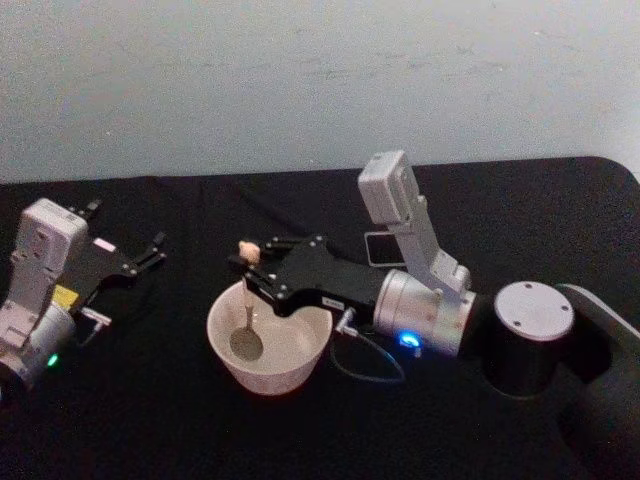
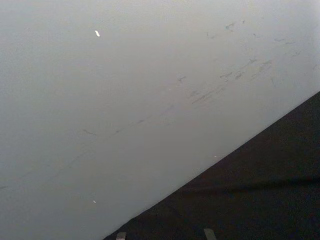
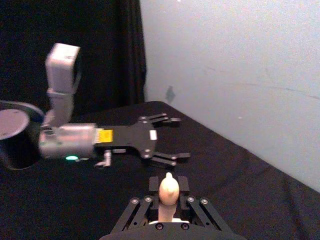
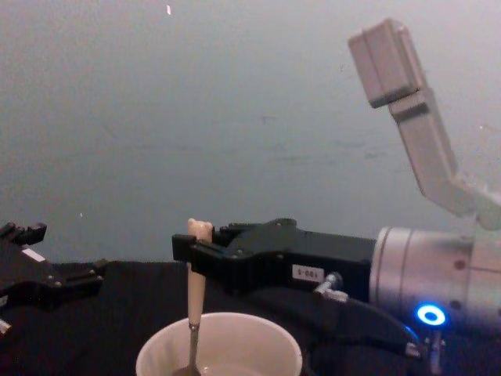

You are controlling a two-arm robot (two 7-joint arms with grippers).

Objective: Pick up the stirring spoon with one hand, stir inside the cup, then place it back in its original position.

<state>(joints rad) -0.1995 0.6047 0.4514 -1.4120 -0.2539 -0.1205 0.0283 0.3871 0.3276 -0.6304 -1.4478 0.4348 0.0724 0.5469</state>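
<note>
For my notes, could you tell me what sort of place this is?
Probably a robotics lab bench: a table draped in black cloth, a bare pale wall behind, the right gripper holding the stirring spoon in the cup, the left gripper parked at left.

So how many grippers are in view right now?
2. The right gripper is over the cup, shut on the stirring spoon, whose lower end dips inside the cup. The left gripper is open, off to the robot's left, apart from the cup.
</note>
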